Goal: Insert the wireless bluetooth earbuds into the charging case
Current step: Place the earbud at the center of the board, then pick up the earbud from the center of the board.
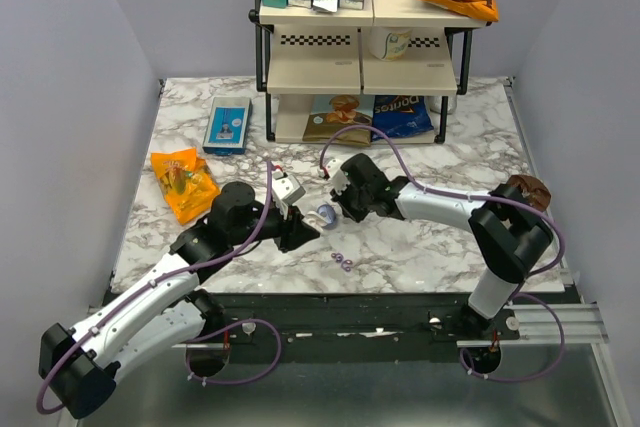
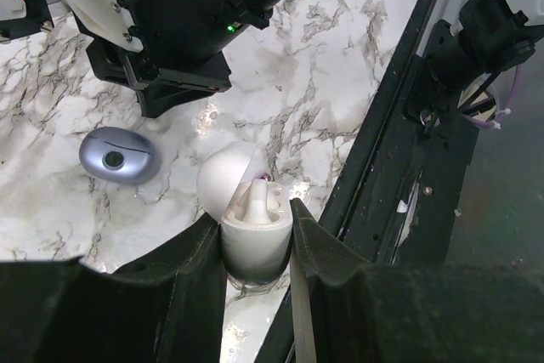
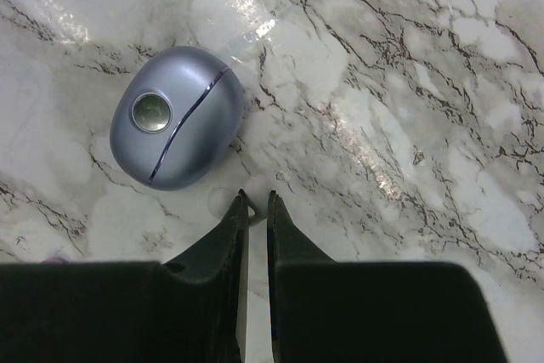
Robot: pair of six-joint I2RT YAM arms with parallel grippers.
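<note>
The desk (image 1: 440, 247) is white marble veined in grey and black, and the rounded object (image 3: 177, 118) on it is glossy lavender-blue with a dark seam and a silvery-green round disc. The earbuds (image 1: 343, 262) are purple, the oval case (image 2: 253, 240) plain white, and the left hand (image 2: 253, 214) and right hand (image 3: 255, 201) both black. The snack bag (image 1: 183, 182) is bright orange and the flat box (image 1: 228, 124) blue.

Marble-look table (image 1: 420, 247) boxed in by plain pale walls (image 1: 70, 67), cream three-tier shelf rack (image 1: 315, 72) at the far edge, soft overhead glare.
</note>
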